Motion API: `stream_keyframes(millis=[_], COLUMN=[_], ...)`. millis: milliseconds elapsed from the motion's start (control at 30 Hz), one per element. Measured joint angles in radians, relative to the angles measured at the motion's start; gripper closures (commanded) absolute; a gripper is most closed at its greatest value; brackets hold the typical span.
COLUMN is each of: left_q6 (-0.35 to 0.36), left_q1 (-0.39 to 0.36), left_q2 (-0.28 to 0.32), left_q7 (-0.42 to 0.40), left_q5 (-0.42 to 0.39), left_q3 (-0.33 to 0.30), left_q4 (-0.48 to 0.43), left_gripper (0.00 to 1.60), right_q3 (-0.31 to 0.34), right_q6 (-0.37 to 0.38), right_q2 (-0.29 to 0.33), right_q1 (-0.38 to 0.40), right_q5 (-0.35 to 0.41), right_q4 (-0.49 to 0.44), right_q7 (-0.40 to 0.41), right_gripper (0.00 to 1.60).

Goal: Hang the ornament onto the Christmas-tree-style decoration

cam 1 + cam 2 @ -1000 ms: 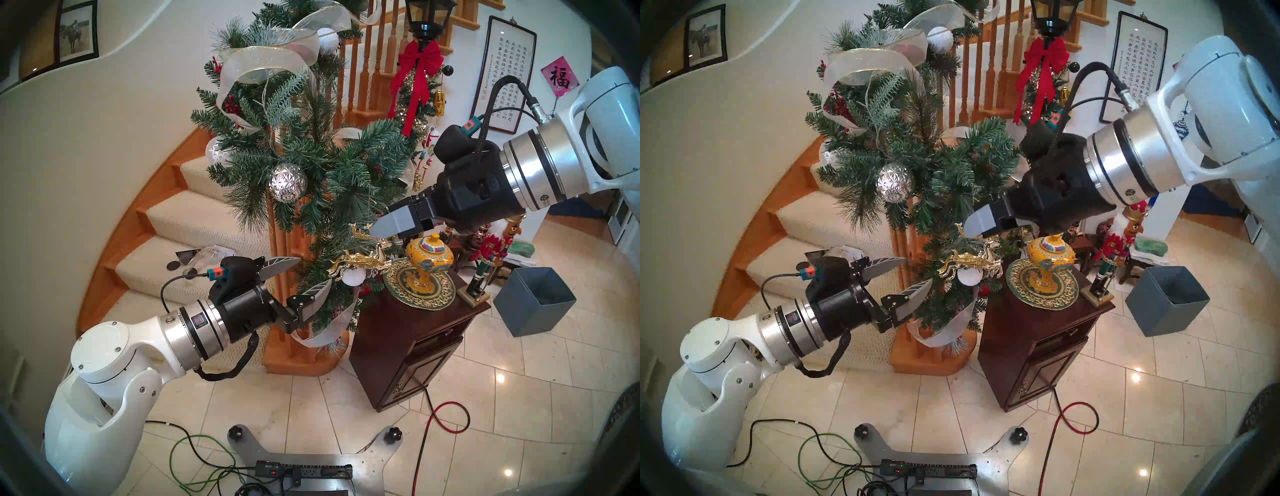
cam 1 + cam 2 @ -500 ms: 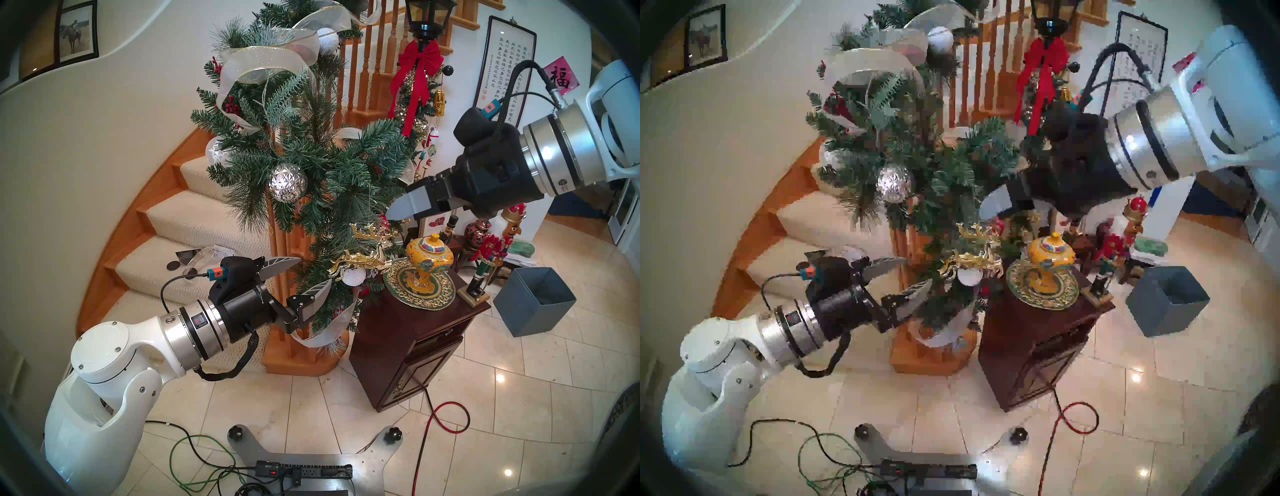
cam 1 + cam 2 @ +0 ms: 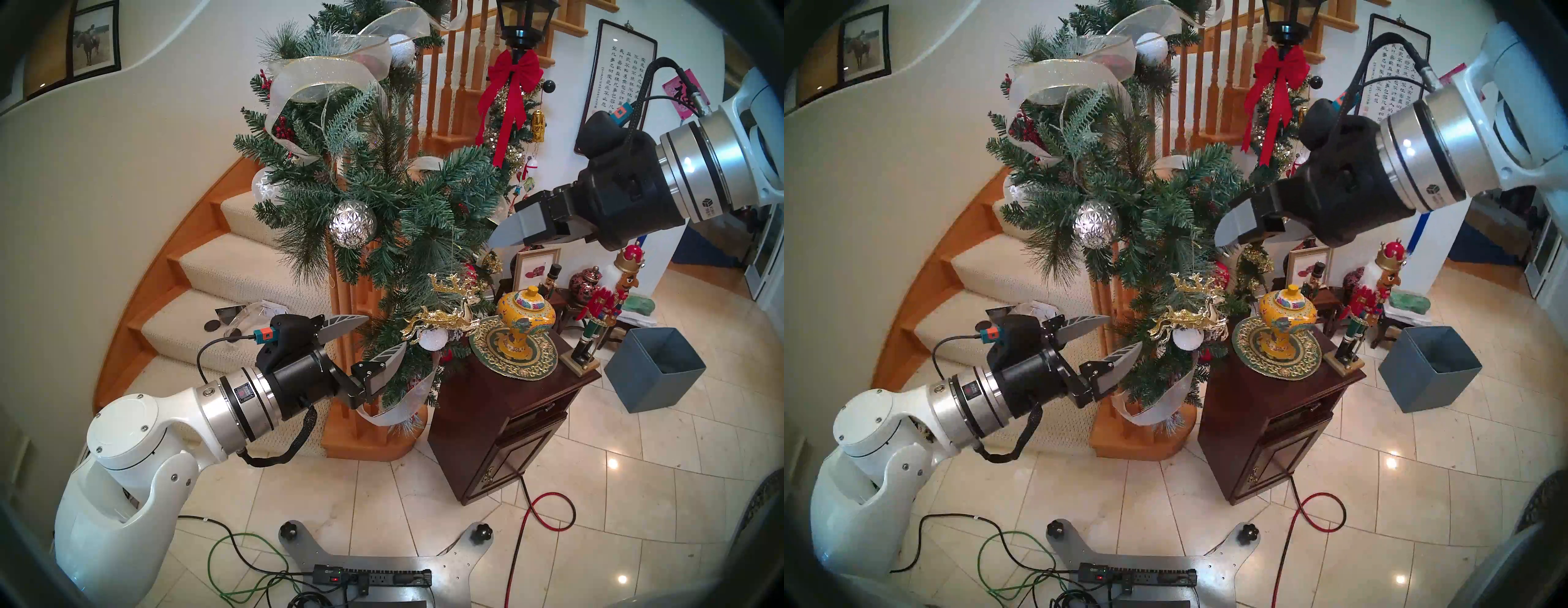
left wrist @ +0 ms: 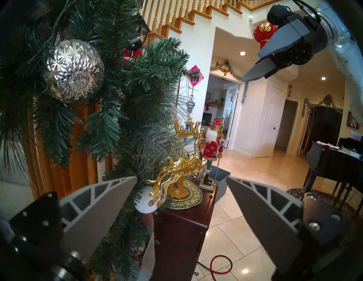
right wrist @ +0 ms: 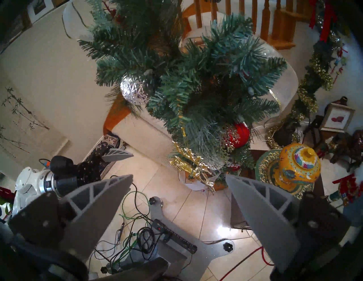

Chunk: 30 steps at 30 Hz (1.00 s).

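ornament (image 3: 445,316): hanging in garland (image 3: 382,204), string loop lost among needles
left gripper (image 3: 373,339): gaping wide, empty
right gripper (image 3: 1242,231): gaping wide, empty, lower finger mostly hiding

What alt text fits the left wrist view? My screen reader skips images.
A gold reindeer ornament hangs in a green pine garland, just beyond the open left hand. A faceted silver ball sits upper left, and the open right hand hovers upper right.
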Motion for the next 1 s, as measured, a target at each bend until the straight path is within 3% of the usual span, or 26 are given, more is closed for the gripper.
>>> stream_keyframes(millis=[333,1000], left_q6=[0.0,0.0], left_q1=[0.0,0.0], left_q2=[0.0,0.0], left_q7=[0.0,0.0], left_q5=[0.0,0.0], left_q3=[0.0,0.0], left_q4=[0.0,0.001], left_gripper=[0.0,0.0], right_q3=[0.019,0.009], right_q6=[0.0,0.0], right_q2=[0.003,0.008], right_q1=[0.007,-0.003], right_q5=[0.033,0.019], right_q4=[0.059,0.166], right_q7=[-0.001,-0.004], right_gripper=[0.0,0.0])
